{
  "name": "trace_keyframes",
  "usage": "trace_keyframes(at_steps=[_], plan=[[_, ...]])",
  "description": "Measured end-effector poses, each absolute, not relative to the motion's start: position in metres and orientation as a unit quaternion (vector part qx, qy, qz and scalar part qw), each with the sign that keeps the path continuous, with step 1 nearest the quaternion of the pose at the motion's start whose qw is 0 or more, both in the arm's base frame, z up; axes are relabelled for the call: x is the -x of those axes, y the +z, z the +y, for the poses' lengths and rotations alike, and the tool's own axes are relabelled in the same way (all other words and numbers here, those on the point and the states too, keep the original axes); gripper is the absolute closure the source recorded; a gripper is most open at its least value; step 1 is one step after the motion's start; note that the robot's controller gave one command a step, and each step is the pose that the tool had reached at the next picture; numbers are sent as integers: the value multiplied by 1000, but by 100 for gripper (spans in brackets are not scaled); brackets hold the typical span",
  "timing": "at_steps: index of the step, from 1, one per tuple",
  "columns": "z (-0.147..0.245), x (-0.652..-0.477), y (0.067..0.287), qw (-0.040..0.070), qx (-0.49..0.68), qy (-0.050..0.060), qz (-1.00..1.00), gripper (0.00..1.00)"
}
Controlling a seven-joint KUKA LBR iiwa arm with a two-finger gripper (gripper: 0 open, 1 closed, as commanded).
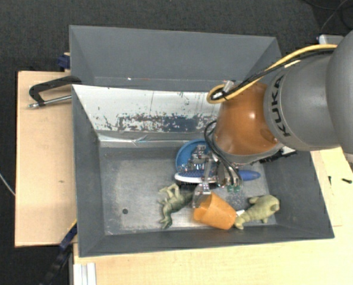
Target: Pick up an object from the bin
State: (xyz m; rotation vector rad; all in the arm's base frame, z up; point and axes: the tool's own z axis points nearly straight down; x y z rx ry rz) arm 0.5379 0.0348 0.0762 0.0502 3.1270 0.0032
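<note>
Arm: the arm (319, 100) comes in from the right over the rim of the bin and bends down into its front right part.
Wrist: an orange cover (242, 123) sits round the wrist, and a yellow cable (283, 61) loops over it to the arm's grey body.
Surface: the bin (135, 183) is grey metal with sloping walls. Its floor is scuffed and bare on the left, and the back wall is flecked with blue marks.
Room: dark floor (22, 28) lies around and behind the bin.
Tool: the tool (207, 186) points down, low among a small cluster of things. I cannot tell whether it is spread or pressed together, nor whether it pinches anything.
Nearest thing: an orange cup-shaped piece (214, 212) lies on its side just in front of the tool's tip, near the front wall. Contact cannot be judged.
Left of the tip: a green toy lizard (173, 202) sprawls on the floor beside the orange piece.
Behind the tip: a blue round piece (188, 156) lies partly under the wrist.
Right: a pale green toy figure (259, 209) lies next to the orange piece, with a blue stick (248, 175) just behind it.
</note>
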Motion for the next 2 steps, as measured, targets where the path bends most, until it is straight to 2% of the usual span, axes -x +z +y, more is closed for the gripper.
trace_keyframes(at_steps=[1,2], plan=[[36,-536,77,6,-16,1,1000,100],[33,-538,209,6,57,0,998,100]])
